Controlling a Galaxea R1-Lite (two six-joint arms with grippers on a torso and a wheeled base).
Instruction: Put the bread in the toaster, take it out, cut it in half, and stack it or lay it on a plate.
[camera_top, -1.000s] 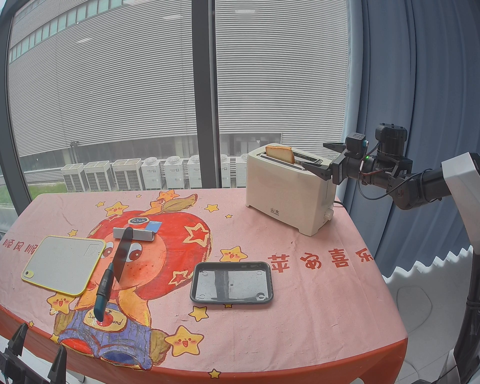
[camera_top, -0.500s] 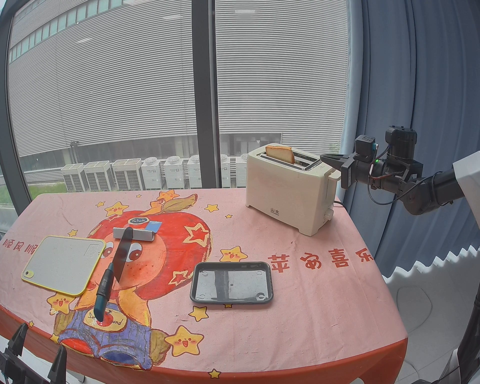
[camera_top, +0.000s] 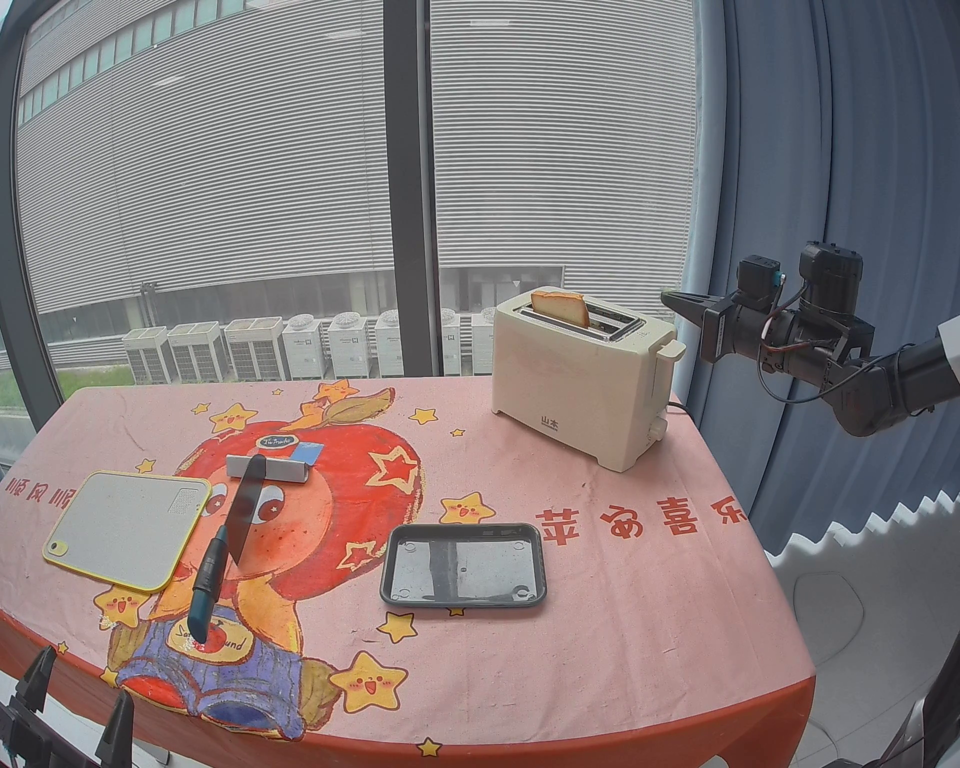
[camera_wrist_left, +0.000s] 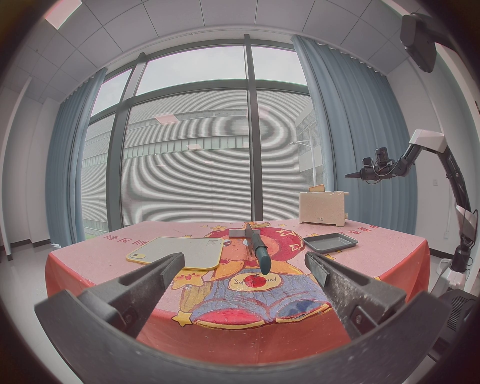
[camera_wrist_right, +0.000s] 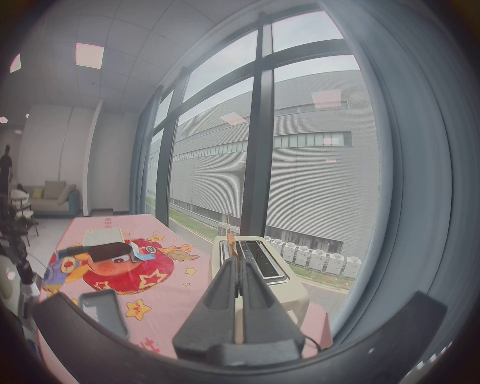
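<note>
Head view: the bread slice stands upright in the near slot of the white toaster, with its browned top edge poking above the slot. The far slot beside it is open. The toaster sits on the far right part of the pink cartoon tablecloth, close to the window.

At 3 o'clock from the toaster, the right gripper hangs in the air beside the blue curtain. It is level with the toaster's top and apart from it, with its tip pointing toward the slots. In the right wrist view its fingers are pressed together with nothing between them.

At 7 o'clock from the toaster, a black tray lies flat near the middle of the table. At 9 o'clock from the tray is the knife, with its dark blade propped on a small grey knife rest and its teal handle toward the near edge. At 9 o'clock from the knife, just beside it, lies the pale cutting board with a yellow rim.

The left gripper sits low off the table's near left corner, at 7 o'clock from the cutting board. Its fingers are spread wide and hold nothing
</note>
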